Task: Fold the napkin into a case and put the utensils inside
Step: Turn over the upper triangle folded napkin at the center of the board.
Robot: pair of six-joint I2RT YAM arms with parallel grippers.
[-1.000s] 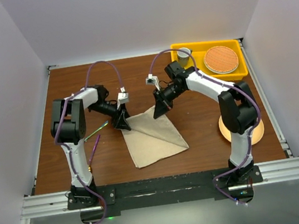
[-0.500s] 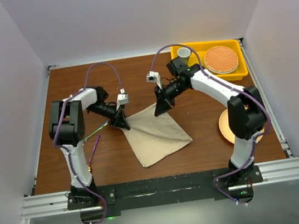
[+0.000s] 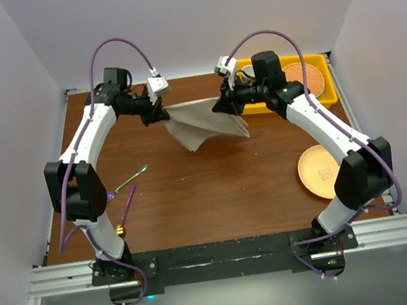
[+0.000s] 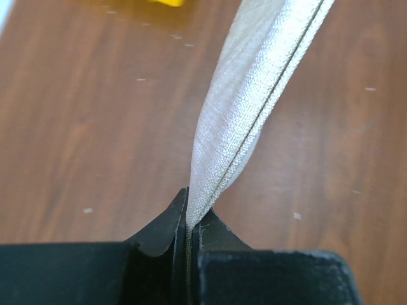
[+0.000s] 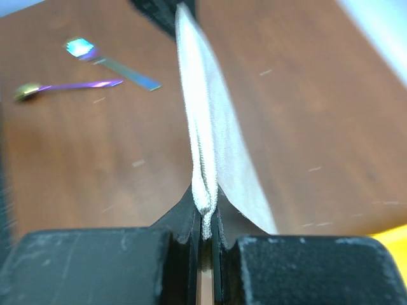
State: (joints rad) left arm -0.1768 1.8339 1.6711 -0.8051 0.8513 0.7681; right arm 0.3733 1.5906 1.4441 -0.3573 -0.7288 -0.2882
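Left gripper (image 3: 158,115) and right gripper (image 3: 221,106) each pinch a corner of the plain beige cloth napkin (image 3: 203,125), so you hold it hanging doubled above the far side of the brown wooden table (image 3: 217,189), no case formed yet, with the iridescent purple metal fork (image 3: 131,179) and matching slim spoon (image 3: 128,207) lying unpacked.

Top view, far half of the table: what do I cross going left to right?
left gripper → beige cloth napkin, held up off the table → right gripper → yellow plastic tray
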